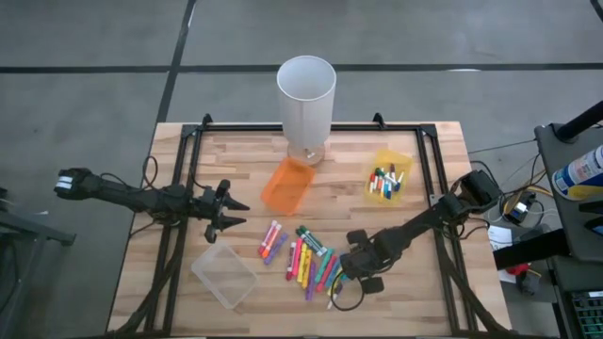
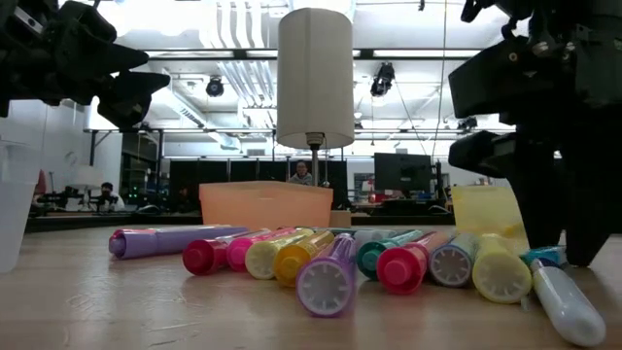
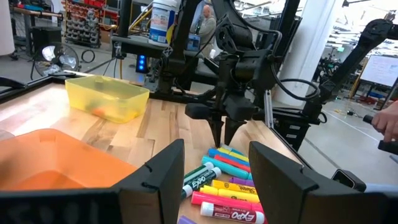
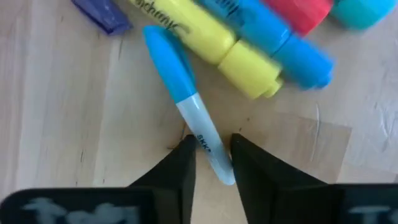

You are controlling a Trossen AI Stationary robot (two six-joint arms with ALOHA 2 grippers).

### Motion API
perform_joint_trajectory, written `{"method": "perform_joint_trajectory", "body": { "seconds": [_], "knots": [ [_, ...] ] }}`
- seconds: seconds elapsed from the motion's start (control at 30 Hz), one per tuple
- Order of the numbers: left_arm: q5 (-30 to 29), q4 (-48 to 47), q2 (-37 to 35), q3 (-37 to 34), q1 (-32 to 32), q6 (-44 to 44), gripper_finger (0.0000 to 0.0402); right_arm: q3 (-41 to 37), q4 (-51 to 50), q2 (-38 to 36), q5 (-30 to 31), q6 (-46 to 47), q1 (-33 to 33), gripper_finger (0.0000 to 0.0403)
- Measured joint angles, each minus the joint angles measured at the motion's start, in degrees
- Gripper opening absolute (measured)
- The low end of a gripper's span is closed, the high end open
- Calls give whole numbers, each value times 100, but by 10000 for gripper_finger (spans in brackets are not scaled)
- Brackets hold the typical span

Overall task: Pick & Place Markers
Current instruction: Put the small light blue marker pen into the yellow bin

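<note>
Markers (image 1: 386,181) inside yellow bin (image 1: 403,160)

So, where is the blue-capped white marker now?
The blue-capped white marker lies on the table at the right edge of the marker pile, between the right gripper's fingers, beside a yellow marker.

Both arms are dark, near-black, built of slim links with chunkier joint housings. The left arm (image 1: 141,196) carries a pale, whitish block at its outer end at nine o'clock and thin black cables looping along its links. The right arm (image 1: 429,218) has a boxy dark housing toward three o'clock and a black cable curling in a loop beside its wrist. Each gripper's fingers (image 4: 180,169) are matte black, wedge-shaped, tapering to blunt tips with flat inner faces.
</note>
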Motion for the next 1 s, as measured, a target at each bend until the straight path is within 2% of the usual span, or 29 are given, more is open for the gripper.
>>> {"method": "perform_joint_trajectory", "body": {
  "seconds": [0.27, 0.43, 0.77, 0.9, 1.0],
  "knots": [
    [0, 0, 0, 0, 2, 0, 174, 234, -272, 33, -10, 138, -6, 21],
    [0, -2, 0, -2, 1, 0, 174, 574, -951, 39, 158, 135, -52, 25],
    [0, 0, 0, -1, 1, 2, 174, 1275, -2924, -284, 1384, 142, -350, 26],
    [-2, -1, -2, 0, 0, 1, 174, 1250, -3331, -720, 1782, 518, -605, 26],
    [-2, 0, 0, 0, 0, 0, 174, 1147, -3570, -1112, 2072, 1154, -903, 26]
  ]
}}
